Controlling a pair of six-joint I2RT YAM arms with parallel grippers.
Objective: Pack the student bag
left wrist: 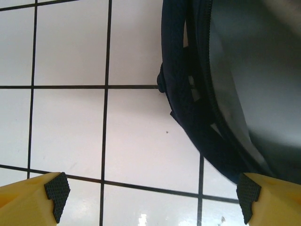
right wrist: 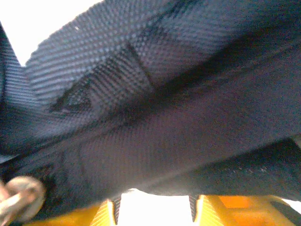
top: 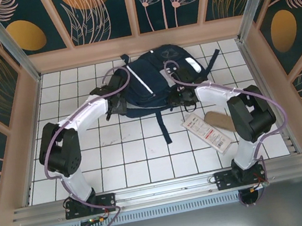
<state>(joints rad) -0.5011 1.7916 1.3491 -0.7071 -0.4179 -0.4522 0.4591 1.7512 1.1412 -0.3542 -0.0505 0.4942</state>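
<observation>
The left gripper (left wrist: 151, 200) stands wide open: in its wrist view the two black pads (left wrist: 57, 194) sit at 7 and 5 o'clock of the frame with nothing but white tiled table (left wrist: 70, 127) between them. The student bag (left wrist: 254, 70) curves down from 1 o'clock, and its zipped dark edge ends right at the 5 o'clock pad; whether they touch I cannot tell. The right gripper (right wrist: 154, 212) has its yellow fingers (right wrist: 211, 213) partly apart, with a bright gap between them. Dark woven fabric of the bag lies across their tips, so I cannot tell whether a fold is pinched. A metal ring (right wrist: 21, 190) shows at 8 o'clock of that view. From above, the bag lies toward 12 o'clock of the table, navy with a white stripe (top: 143, 84) and a pale patch (top: 166, 76). The left gripper is at its 9 o'clock edge and the right gripper at about its 5 o'clock edge. A strap (top: 163, 124) trails from the bag toward 6 o'clock. At 5 o'clock from the bag lies a flat white packet (top: 204, 133) with red print. A tan flat piece (top: 219, 119) lies just beside it at its 2 o'clock, under the right arm.
</observation>
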